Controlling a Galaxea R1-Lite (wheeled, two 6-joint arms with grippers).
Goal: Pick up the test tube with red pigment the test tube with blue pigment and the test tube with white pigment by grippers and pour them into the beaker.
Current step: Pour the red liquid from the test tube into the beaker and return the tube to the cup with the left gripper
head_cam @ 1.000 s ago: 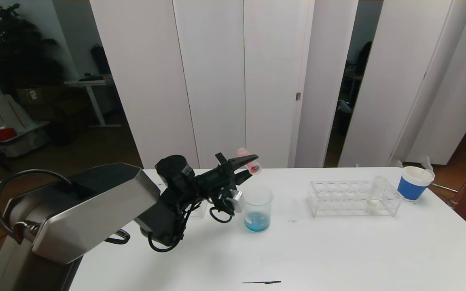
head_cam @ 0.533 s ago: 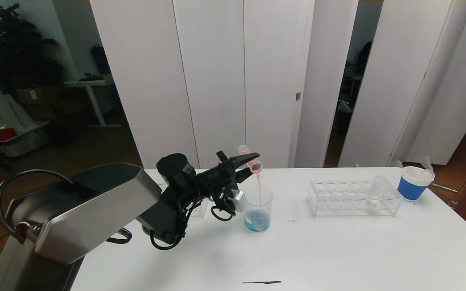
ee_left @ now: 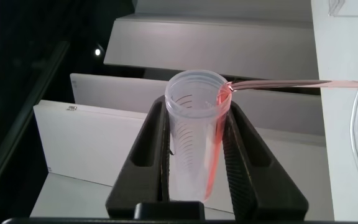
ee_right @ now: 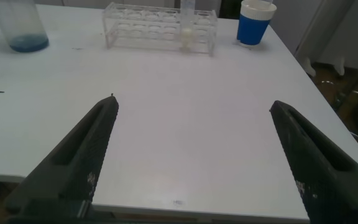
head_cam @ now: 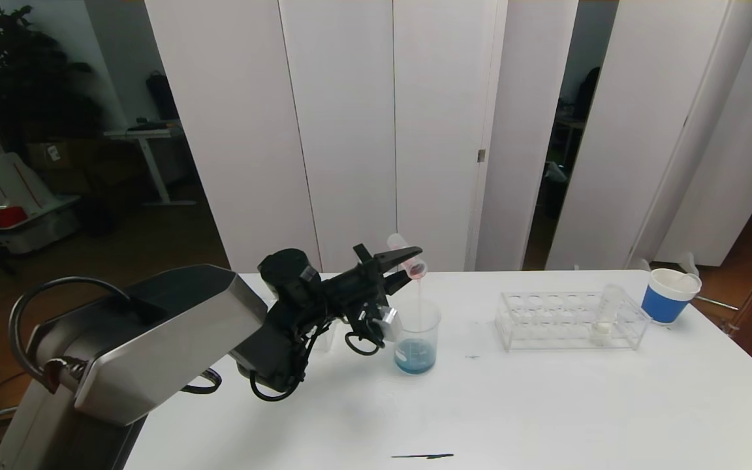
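Tipped further than a second ago, the red tube (head_cam: 407, 255), clamped in the left gripper (head_cam: 401, 263), pours into the beaker (head_cam: 416, 336) below.

Table (head_cam: 546, 405) – smooth matt white top; rack (head_cam: 568, 320) clear glossy plastic, beaker (head_cam: 416, 336) clear and glossy, glass or plastic cannot tell. Tube in left gripper (ee_left: 197, 180) is translucent, slightly frosted plastic with moulded marks (ee_left: 194, 143); the fingers (ee_left: 148, 155) are matt black plastic, same on right gripper (ee_right: 194, 155). Arm shell (head_cam: 154, 339) brushed silvery metal look – cup (head_cam: 670, 295) matt paper.
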